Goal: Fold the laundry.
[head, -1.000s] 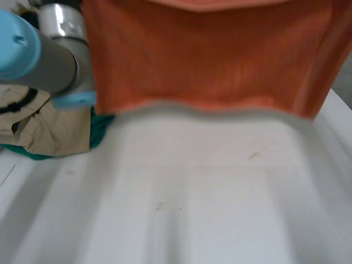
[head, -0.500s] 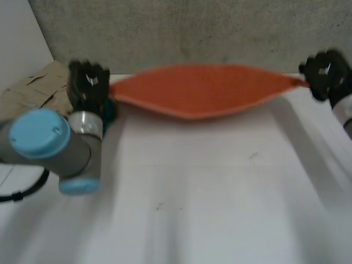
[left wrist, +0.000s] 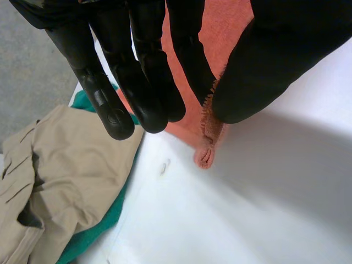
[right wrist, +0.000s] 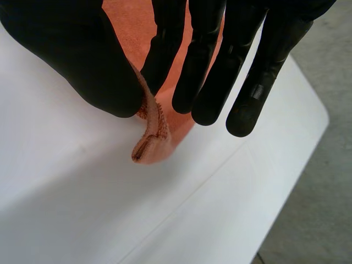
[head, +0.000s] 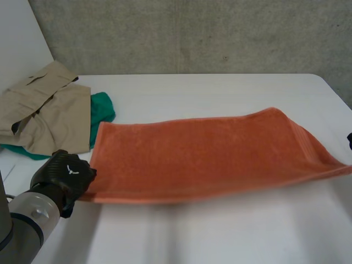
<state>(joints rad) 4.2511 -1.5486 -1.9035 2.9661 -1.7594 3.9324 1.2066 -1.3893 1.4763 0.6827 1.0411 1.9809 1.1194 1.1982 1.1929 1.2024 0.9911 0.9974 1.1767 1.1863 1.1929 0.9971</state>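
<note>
The towel [head: 203, 157] is spread across the middle of the table [head: 220, 231]. The left hand [head: 61, 175] pinches the towel's near left corner between thumb and fingers. The right hand [right wrist: 71, 60] grips the near right corner likewise. Bare table lies in front of and behind the towel. Past its far left corner, a khaki garment [head: 47, 113] lies over a green cloth [head: 100, 110].

White table with rounded corners [head: 231, 236], orange terry towel [head: 203, 157] spread across its middle, crumpled beige shirt [head: 49, 110] over green cloth [head: 102, 109] near far left corner
</note>
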